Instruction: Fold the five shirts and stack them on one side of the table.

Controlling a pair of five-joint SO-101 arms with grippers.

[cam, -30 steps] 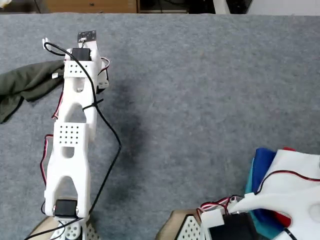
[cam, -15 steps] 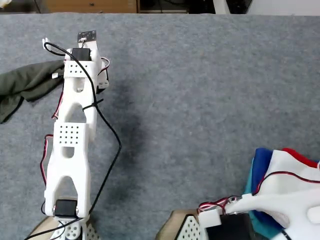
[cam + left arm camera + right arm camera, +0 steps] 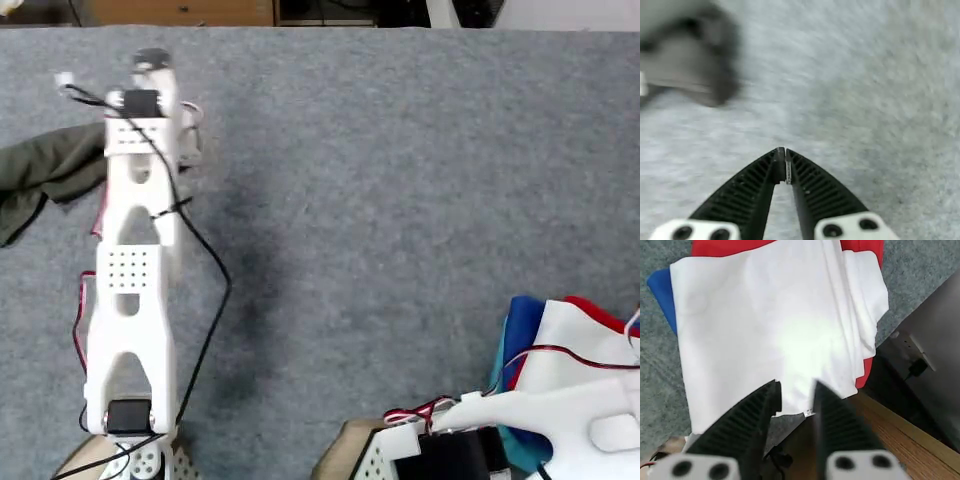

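Note:
A crumpled olive shirt [image 3: 45,175] lies at the table's left edge. My left arm [image 3: 135,250] stretches up the left side, its wrist just right of that shirt. The left gripper [image 3: 782,151] is shut, empty, above bare grey felt; a blurred dark shape [image 3: 695,60] lies beyond it. At the near right corner sits a stack of folded shirts: white [image 3: 580,335] on top, red [image 3: 600,312], blue [image 3: 518,335] and teal [image 3: 512,448] showing beneath. My right gripper [image 3: 796,386] hovers open over the white shirt [image 3: 765,335], holding nothing.
Grey felt [image 3: 400,200] covers the whole table, with wide free room in the middle and at the far right. Wooden furniture [image 3: 180,12] runs behind the far edge. A wooden board [image 3: 865,440] and a dark panel [image 3: 930,340] lie beside the stack.
My left arm has swung a little to the left and farther out, toward the olive shirt. The right arm has barely moved.

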